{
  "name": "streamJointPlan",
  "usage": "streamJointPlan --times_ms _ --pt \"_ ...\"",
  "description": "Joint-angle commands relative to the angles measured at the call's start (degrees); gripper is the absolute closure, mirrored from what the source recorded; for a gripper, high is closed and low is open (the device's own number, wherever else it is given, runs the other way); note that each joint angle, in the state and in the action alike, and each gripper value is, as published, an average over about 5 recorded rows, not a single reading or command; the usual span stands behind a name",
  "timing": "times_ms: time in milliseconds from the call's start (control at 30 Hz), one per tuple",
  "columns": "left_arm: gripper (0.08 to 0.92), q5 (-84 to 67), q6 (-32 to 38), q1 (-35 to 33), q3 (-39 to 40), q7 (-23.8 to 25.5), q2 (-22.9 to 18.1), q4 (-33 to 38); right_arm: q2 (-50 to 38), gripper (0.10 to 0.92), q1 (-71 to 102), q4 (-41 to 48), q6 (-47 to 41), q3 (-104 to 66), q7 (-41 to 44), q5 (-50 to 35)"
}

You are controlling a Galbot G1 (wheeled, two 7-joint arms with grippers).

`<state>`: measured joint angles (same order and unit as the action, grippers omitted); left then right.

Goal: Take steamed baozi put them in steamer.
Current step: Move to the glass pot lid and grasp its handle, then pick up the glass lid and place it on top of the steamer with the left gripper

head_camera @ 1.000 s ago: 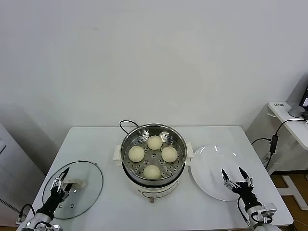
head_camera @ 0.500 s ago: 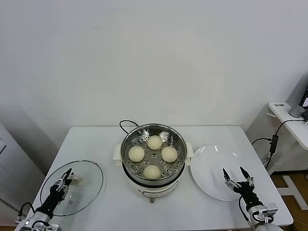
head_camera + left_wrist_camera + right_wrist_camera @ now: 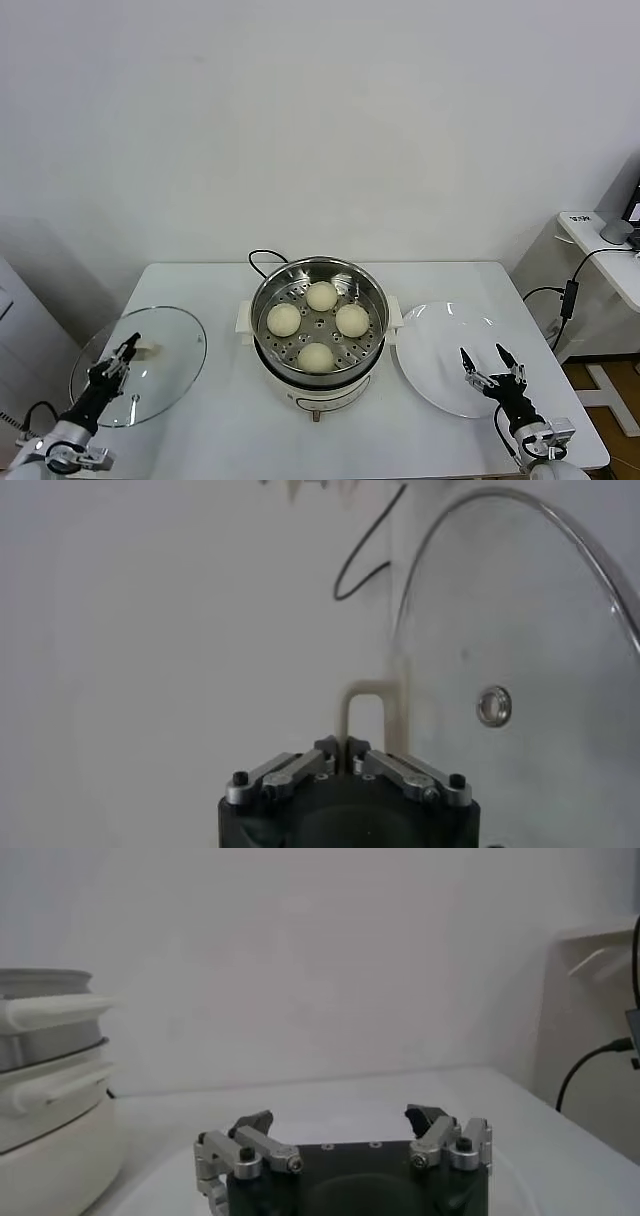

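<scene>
Baozi [image 3: 316, 357] all four in steamer [image 3: 319, 330], mid table, on holey tray. Near left: left gripper [image 3: 110, 368] pinching white handle of glass lid [image 3: 140, 365], lid tipped up off table, steamer off to its right. Near right: right gripper [image 3: 491, 379] spread wide over bare white plate [image 3: 440, 345]. Lid looks next.

A white table [image 3: 210, 420] is seen carrying the steamer [image 3: 318, 325] and, just beside it, a white plate [image 3: 440, 350] near the right gripper's fingers [image 3: 470, 372].
</scene>
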<state>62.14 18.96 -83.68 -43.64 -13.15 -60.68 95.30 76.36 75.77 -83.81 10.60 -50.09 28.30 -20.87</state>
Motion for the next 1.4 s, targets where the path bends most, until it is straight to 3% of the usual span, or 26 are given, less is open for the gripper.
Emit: streamJointPlan --times_ms 33,333,833,1400 --pt "0.891 -8.6 -6.7 3.3 -0.1 10.5 4.0 10.7 0.1 0.203 0.0 -0.8 0.0 -0.1 -0.3 0.6" --pt "0.891 -12.4 -16.1 6.5 4.0 19.4 7.6 19.1 0.3 0.203 0.0 -1.9 0.0 -0.4 -0.5 1.2" --pt "0.891 -5.2 -31.5 12.8 20.3 25.3 8.3 28.7 0.6 0.203 -0.6 -2.4 -0.7 -0.2 -2.3 5.4" --pt "0.891 8.0 -41.7 19.7 36.7 27.3 2.6 26.9 1.1 0.203 -0.3 -2.8 -0.9 -0.1 -2.5 6.4"
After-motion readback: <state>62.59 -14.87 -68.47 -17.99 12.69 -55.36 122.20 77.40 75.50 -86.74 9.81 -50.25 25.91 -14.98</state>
